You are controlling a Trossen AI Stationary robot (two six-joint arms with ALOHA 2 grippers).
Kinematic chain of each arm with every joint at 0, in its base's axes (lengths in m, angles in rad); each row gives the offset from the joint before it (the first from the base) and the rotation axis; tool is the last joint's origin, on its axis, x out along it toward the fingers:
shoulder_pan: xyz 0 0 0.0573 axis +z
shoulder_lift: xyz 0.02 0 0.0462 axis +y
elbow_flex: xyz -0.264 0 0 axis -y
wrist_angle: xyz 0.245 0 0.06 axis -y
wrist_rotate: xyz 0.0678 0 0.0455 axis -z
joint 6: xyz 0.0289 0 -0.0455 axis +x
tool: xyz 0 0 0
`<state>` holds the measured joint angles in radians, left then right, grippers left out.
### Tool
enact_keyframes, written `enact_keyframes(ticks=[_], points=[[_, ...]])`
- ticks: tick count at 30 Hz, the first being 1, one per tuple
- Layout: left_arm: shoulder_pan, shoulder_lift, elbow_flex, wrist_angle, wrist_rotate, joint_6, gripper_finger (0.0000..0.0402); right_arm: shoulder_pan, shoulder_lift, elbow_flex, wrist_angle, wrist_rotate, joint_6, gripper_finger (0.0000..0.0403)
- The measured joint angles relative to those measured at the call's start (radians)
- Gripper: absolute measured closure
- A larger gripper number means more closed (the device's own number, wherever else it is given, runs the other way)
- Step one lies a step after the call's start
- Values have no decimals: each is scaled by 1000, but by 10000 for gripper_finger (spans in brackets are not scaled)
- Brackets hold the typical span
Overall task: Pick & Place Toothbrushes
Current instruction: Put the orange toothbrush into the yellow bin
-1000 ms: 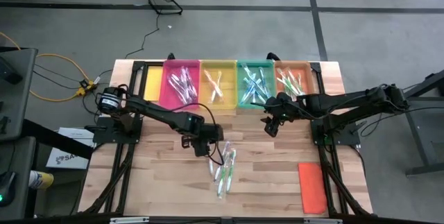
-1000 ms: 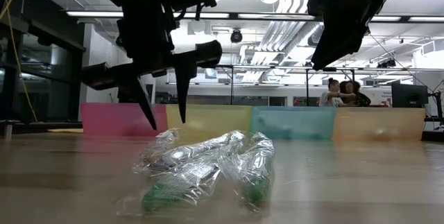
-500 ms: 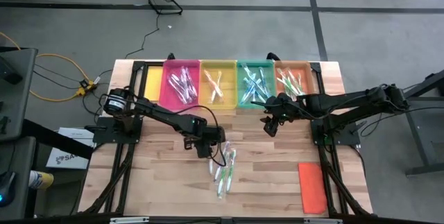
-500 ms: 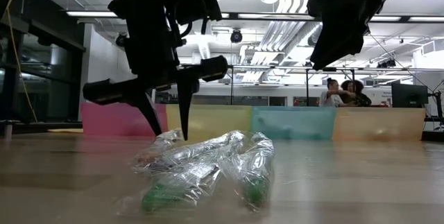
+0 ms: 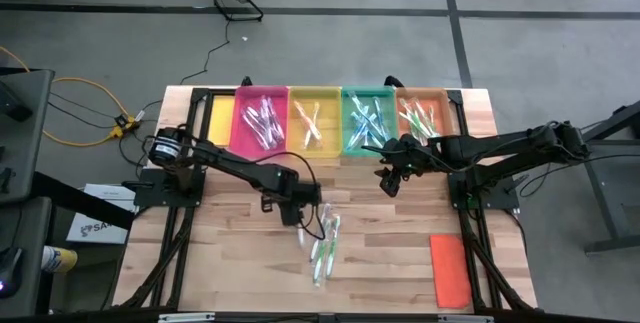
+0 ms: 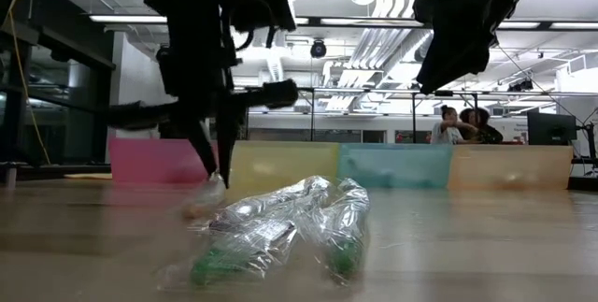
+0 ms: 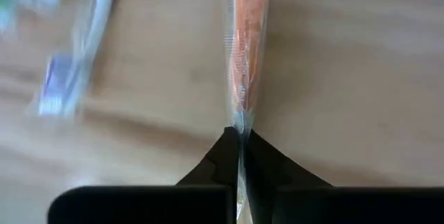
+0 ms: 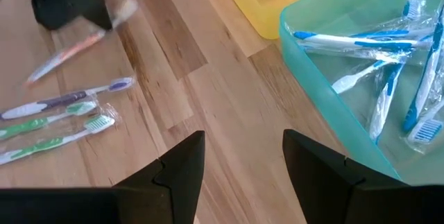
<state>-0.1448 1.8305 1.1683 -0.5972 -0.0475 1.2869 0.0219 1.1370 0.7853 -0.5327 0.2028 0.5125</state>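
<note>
My left gripper (image 5: 298,215) stands steeply over the table's middle, shut on an orange toothbrush (image 7: 247,57) in a clear wrapper. That toothbrush also shows in the right wrist view (image 8: 66,59). Just beside it, a small heap of wrapped toothbrushes (image 5: 322,245), green and purple (image 8: 55,123), lies flat on the wood. My right gripper (image 8: 239,175) hangs open above the table near the teal tray (image 5: 368,123), with nothing between its fingers. My left gripper pinches the neck of the orange toothbrush through its clear wrapper (image 7: 239,123) between its two fingertips. The fingers come from above, pointing steeply down. The toothbrush runs on straight ahead of the fingertips, low over the wood; whether any of it is lifted, I cannot tell.
Four trays stand in a row along the far edge: pink (image 5: 260,123), yellow (image 5: 314,123), teal and orange (image 5: 422,118), each holding wrapped toothbrushes. A flat orange lid (image 5: 450,268) lies near the front right. People stand far off in the room (image 6: 462,124).
My left gripper has shut, its open fingers closing on the neck of the wrapped orange toothbrush at the heap's left side. That toothbrush now stands apart from the heap. The other toothbrushes have kept their places.
</note>
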Motion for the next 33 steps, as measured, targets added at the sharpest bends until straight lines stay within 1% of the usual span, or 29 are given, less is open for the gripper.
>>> enact_keyframes(ticks=[4, 6, 9, 10, 12, 15, 17, 22, 24, 28, 33], points=[[0, -13, 78, -125, -91, 21, 400, 0, 0, 0, 7, 1, 0, 215], [1, -22, 113, -221, -140, 44, 401, 0, 0, 0, 10, 2, 0, 215], [15, -36, 165, -254, -222, 110, 401, 0, 0, 0, 11, 4, -7, 215], [26, -43, 181, -293, -249, 126, 401, 0, 0, 0, 11, 4, -10, 215], [55, -55, 225, -318, -275, 157, 401, 0, 0, 0, 12, 5, -12, 215], [114, -76, 286, -355, -277, 194, 401, 0, 0, 0, 14, 5, -22, 215], [163, -88, 320, -348, -278, 229, 401, 0, 0, 0, 15, 5, -33, 215], [310, -89, 395, -335, -271, 368, 401, 0, 1, 0, 18, 5, -50, 215], [376, -86, 401, -289, -244, 417, 401, 0, 1, 0, 12, 1, -61, 215], [497, -78, 399, -249, -141, 470, 401, 0, 1, 0, 14, 1, -69, 215], [603, -74, 399, -170, -114, 481, 401, 0, 1, 0, 15, 1, -72, 215]])
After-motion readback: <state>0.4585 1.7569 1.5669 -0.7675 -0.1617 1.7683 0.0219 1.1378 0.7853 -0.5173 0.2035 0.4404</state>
